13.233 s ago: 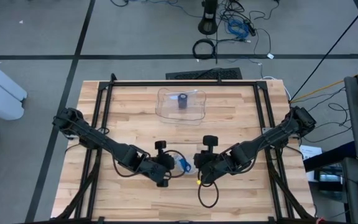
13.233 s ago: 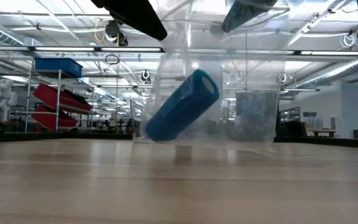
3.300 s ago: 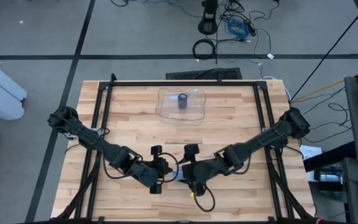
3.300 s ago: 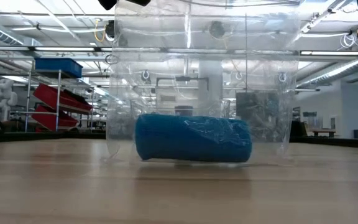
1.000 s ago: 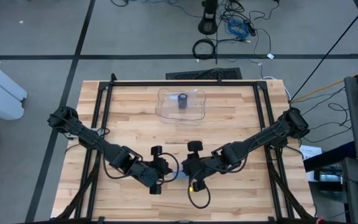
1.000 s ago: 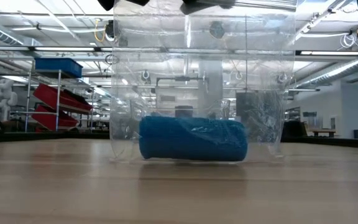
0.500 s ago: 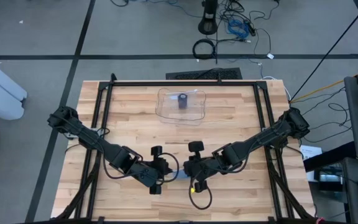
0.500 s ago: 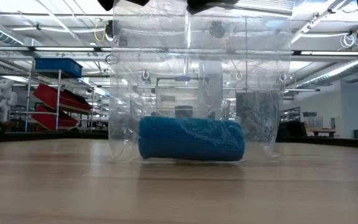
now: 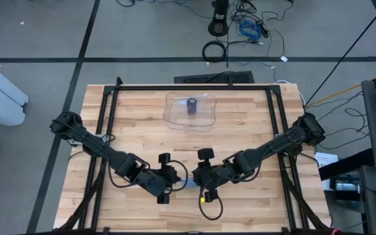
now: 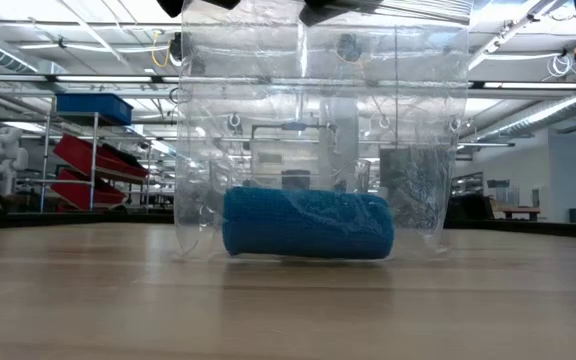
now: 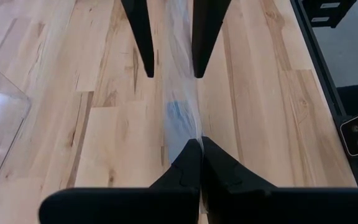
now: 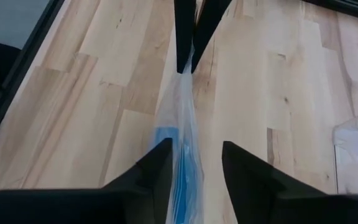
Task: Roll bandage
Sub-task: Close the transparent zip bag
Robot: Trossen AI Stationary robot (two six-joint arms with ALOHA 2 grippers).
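Pale plank table [image 9: 253,117]: left hand [image 11: 199,138] pinches crinkly clear bag [image 10: 318,130] holding blue roll [image 10: 308,225]; right hand [image 12: 194,146] released.

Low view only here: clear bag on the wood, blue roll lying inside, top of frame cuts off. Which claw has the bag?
Observer: The left claw is shut on the top edge of the bag.
Operator: And the right one?
Observer: The right claw is open, one finger on each side of the bag, not pinching it.
Operator: Anything else out there?
Observer: A clear tray lies toward the far side, across from both arms, with a dark roll in it.
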